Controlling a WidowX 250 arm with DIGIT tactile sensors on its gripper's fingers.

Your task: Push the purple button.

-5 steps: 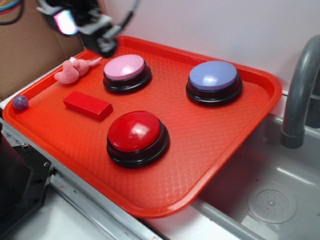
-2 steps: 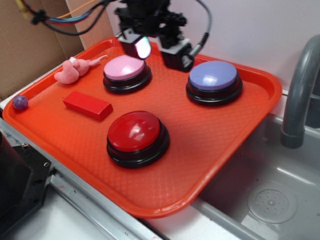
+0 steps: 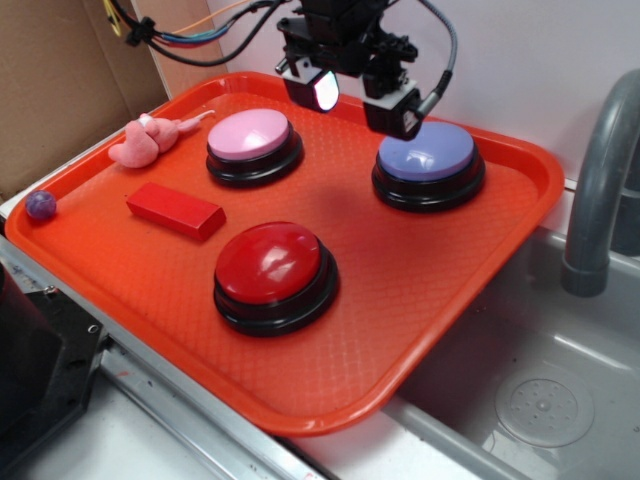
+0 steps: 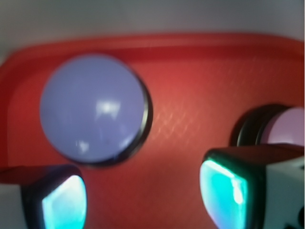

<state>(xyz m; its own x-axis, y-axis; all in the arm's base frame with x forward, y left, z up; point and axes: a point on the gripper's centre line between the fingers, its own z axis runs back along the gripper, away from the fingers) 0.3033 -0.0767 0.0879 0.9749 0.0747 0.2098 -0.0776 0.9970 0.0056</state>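
**Gripper open above the tray, between two buttons**

At the top centre of the exterior frame, the gripper hangs over the far part of the red tray with its two fingers spread apart and nothing between them. One finger sits just above the near-left edge of the purple button; the other is toward the pink button. Neither finger touches the purple button.

The purple button stands in the upper right of the tray, its lavender dome on a black base. In the wrist view it fills the upper left, with the glowing teal finger pads at the lower corners and the pink button's rim at the right edge; that view is blurred.

Lower centre of the exterior frame holds the red button. Along the tray's left side lie a red block, a pink toy mouse and a tiny purple ball. A grey faucet rises at the right edge over the sink.
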